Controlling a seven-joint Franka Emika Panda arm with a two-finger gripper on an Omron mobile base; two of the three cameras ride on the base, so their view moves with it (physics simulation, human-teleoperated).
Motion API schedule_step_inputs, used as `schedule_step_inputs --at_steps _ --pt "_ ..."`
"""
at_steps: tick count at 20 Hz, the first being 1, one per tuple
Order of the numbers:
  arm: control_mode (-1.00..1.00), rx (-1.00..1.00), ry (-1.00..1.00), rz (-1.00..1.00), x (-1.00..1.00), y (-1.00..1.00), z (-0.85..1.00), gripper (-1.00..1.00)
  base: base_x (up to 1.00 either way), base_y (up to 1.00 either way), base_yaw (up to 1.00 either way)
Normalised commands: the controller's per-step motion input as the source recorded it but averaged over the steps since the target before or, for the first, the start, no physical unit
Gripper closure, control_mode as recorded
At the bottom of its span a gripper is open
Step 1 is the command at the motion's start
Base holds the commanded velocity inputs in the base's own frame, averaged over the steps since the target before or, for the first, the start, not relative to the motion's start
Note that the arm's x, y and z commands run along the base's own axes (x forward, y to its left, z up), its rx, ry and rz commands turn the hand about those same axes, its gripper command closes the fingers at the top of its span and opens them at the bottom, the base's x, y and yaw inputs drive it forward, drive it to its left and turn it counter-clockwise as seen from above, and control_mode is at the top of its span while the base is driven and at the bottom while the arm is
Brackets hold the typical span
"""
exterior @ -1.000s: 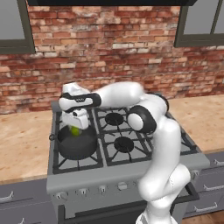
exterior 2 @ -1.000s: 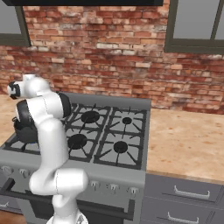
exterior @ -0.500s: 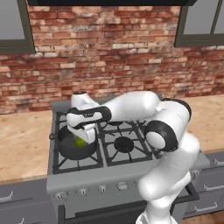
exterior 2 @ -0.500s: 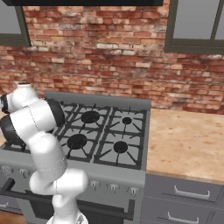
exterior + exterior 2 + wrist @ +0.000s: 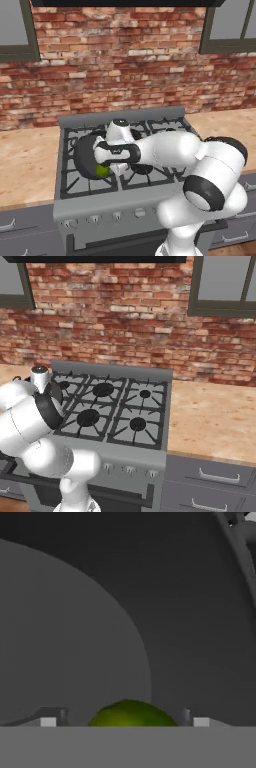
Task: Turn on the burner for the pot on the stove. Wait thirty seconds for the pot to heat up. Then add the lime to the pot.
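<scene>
From where I sit, the big change over the last second is that my arm has swung down, back and to the right, bringing the pincer (image 5: 106, 161) to the pot's right side and tipping the pot, and the fingers have stayed around the lime as it went. Reading left to right in the left base view: the pot sits on the front-left grate of the stove (image 5: 125, 200), its dark wall showing just left of the pincer; the lime (image 5: 102, 171) shows as a green patch directly under the pincer, by the pot's right side; the white forearm runs off to the right over the middle burners. In the hand view the lime (image 5: 131, 713) lies between the two fingertips (image 5: 48, 721), with gaps on both sides, but it has moved along with the pincer, with the pot's grey floor beyond. Whether the fruit already rests on the bottom I cannot tell. My judgement is that the last step is not yet done: the pot is tipped, and the lime is still at the pincer by its right side.
</scene>
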Motion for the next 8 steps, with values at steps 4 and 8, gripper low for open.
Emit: schedule_step_inputs --at_steps 4,8 --pt "-1.00 0.03 -0.20 0.00 0.12 -0.01 0.13 -1.00 0.00 0.00 0.00" --pt "-1.00 0.01 -0.03 0.05 0.41 0.16 0.69 -1.00 0.00 0.00 0.00"
